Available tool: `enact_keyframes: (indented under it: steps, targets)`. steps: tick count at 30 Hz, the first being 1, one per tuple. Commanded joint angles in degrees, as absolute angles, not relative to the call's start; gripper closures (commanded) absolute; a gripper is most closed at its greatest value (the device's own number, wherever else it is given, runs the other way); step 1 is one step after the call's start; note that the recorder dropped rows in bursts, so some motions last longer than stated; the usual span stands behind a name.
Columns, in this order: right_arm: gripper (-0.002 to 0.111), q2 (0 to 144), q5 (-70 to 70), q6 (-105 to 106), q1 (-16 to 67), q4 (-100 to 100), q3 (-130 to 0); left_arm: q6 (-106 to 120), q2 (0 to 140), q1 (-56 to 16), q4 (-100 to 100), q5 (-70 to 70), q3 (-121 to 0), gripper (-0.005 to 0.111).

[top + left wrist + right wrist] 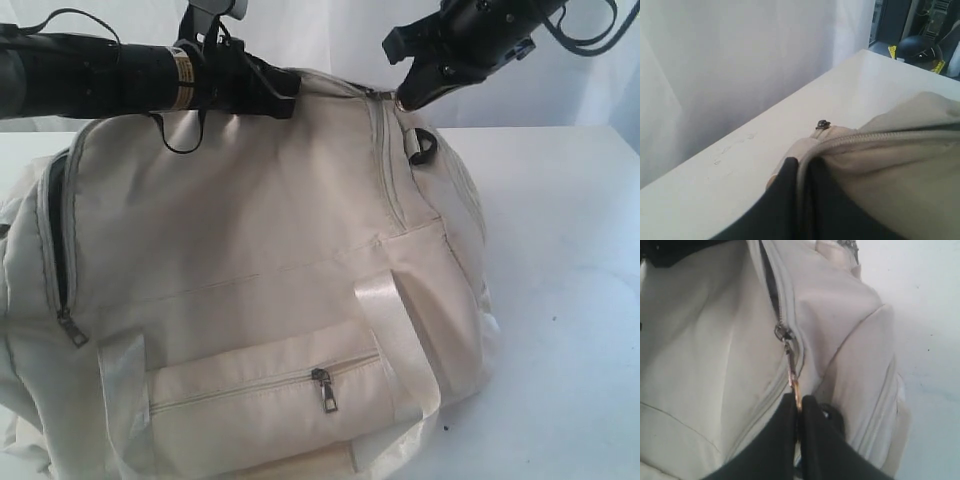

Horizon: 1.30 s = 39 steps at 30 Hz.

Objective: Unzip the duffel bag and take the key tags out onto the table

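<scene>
Slumped on the table [570,300], filling the middle of the exterior view: the duffel bag [260,250]. At 1 o'clock on its crest, clenched on the metal zip pull [791,371], near the dark D-ring [422,145]: the right gripper [798,402]. At 11 o'clock, pinching a fold of bag fabric beside the zip: the left gripper [802,166].
</scene>
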<state>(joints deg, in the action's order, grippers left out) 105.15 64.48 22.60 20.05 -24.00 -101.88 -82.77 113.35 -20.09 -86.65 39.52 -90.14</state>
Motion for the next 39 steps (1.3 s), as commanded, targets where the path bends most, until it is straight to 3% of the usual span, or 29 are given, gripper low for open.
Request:
enact_keyframes:
  steps: [1,25,35,39]
  targets:
    - [0.108,101.21,69.96,23.32,18.69,-19.15,-94.72,-81.60,111.98,-17.27,-79.43,29.13,-90.73,0.107]
    - [0.108,81.18,69.96,25.08,18.80,-29.10,-64.64,-79.87,111.98,-17.27,-79.31,29.27,-93.79,0.107]
    - [0.108,74.16,69.12,29.77,18.94,-37.76,-58.91,-86.41,111.98,-17.27,-91.41,41.91,-93.79,0.107]
    - [0.090,72.96,57.25,29.77,18.84,-37.81,-60.49,-88.92,111.98,-17.27,-96.64,48.31,-93.79,0.107]
